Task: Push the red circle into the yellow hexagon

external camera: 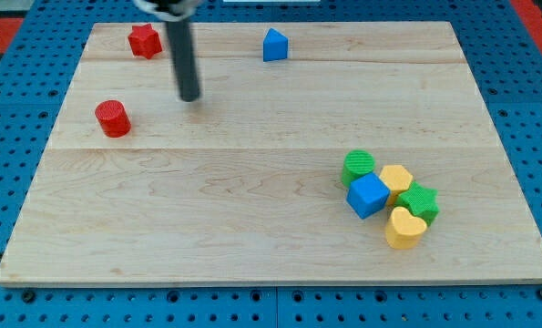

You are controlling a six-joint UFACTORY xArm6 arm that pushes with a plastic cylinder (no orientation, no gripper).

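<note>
The red circle (112,118) is a short red cylinder at the view's left on the wooden board (252,200). The yellow hexagon (397,179) sits in a cluster of blocks at the view's lower right. My tip (190,97) is the lower end of the dark rod coming down from the view's top. It stands to the right of and slightly above the red circle, apart from it, and far from the yellow hexagon.
A red star (145,40) lies at the top left and a blue triangle-like block (274,45) at the top middle. Around the yellow hexagon are a green circle (359,167), a blue cube (369,194), a green star (420,201) and a yellow heart (403,228).
</note>
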